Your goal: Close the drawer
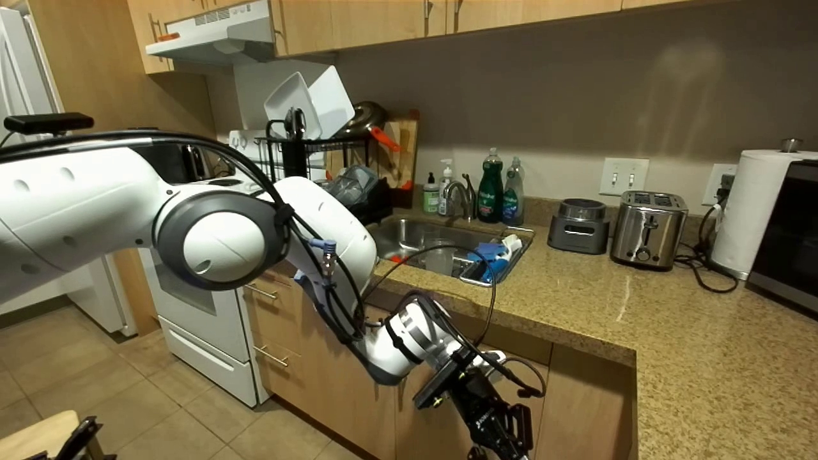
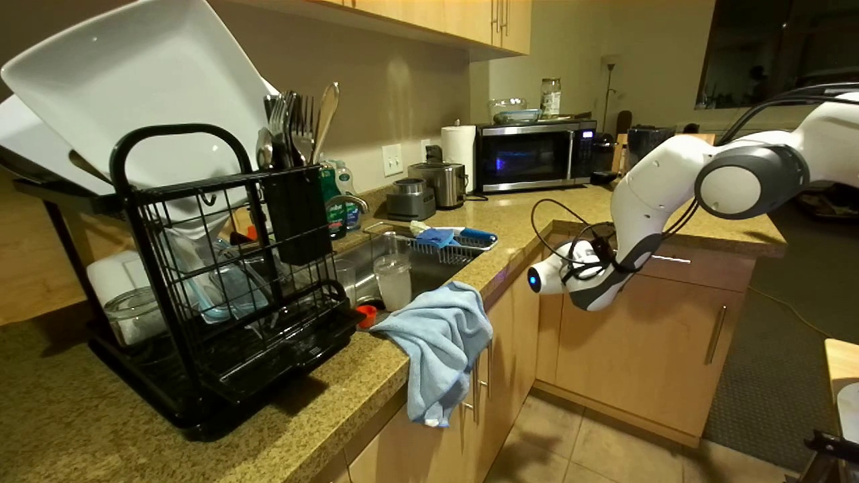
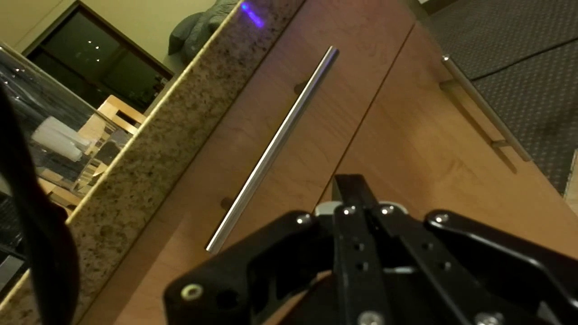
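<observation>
Drawer (image 3: 302,140) sits seemingly flush right under the bench (image 3: 153,162), and here's the gripper (image 3: 354,183), clenched on nothing, below that bench too, probably bunched tight for pushing rather than pulling!

Warm, dim light leaves pale streaks on the far wall (image 1: 687,86) and a thin glare on the countertop (image 1: 722,370); shadow darkens it beside the near dish rack (image 2: 288,365). In the wrist view, violet light glints — a dark shape (image 3: 40,234) at left blurs.

Drawer (image 2: 721,270) closed beneath the countertop (image 2: 745,231)
</observation>
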Controlling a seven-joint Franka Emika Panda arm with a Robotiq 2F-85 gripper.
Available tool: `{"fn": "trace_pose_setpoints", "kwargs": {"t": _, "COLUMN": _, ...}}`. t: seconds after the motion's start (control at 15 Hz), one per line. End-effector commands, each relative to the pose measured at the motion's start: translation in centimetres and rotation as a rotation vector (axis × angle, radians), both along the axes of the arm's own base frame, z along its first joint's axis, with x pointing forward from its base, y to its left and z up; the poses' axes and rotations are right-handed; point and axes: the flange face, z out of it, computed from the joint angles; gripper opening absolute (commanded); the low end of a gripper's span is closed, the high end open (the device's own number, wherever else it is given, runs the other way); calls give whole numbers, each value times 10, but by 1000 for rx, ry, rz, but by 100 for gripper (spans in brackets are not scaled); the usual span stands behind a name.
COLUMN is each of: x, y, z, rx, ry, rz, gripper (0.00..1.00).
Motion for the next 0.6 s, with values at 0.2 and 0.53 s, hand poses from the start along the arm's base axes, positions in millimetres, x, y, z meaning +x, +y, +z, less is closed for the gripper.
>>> {"fn": "trace_pose_setpoints", "kwargs": {"t": 0.2, "x": -1, "y": 28, "z": 14, "rx": 57, "ry": -69, "rz": -32, "gripper": 0}}
{"fn": "trace_pose_setpoints", "kwargs": {"t": 0.53, "x": -22, "y": 39, "z": 13, "rx": 109, "ry": -51, "rz": 93, "gripper": 0}}
